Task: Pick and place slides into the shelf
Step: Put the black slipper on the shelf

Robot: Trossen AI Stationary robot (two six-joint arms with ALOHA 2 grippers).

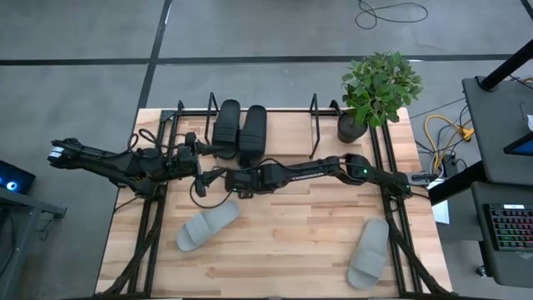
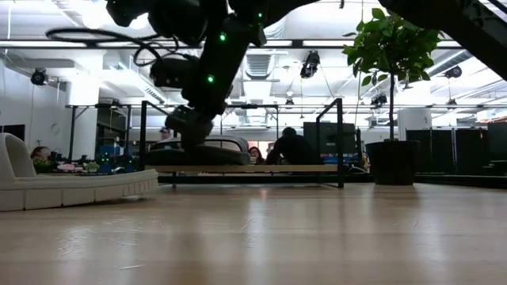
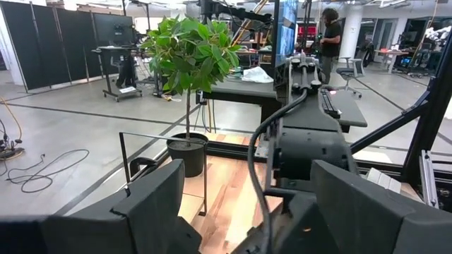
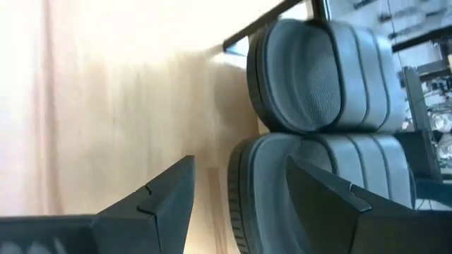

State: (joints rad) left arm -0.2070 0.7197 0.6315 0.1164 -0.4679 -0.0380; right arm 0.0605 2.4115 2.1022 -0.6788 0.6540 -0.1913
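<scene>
Arms meet mid-table from where I sit. My left gripper (image 1: 200, 171) hangs with fingers spread, holding nothing, just near of the black wire shelf with its pale wooden board (image 1: 321, 125). Two dark grey rubber slides (image 1: 240, 132) lie side by side on that shelf. My right gripper (image 1: 236, 185) is spread and empty too. Two light grey rubber slides lie nearer on the wooden table (image 1: 291, 229), one left (image 1: 206, 227), one right (image 1: 369, 252).
</scene>
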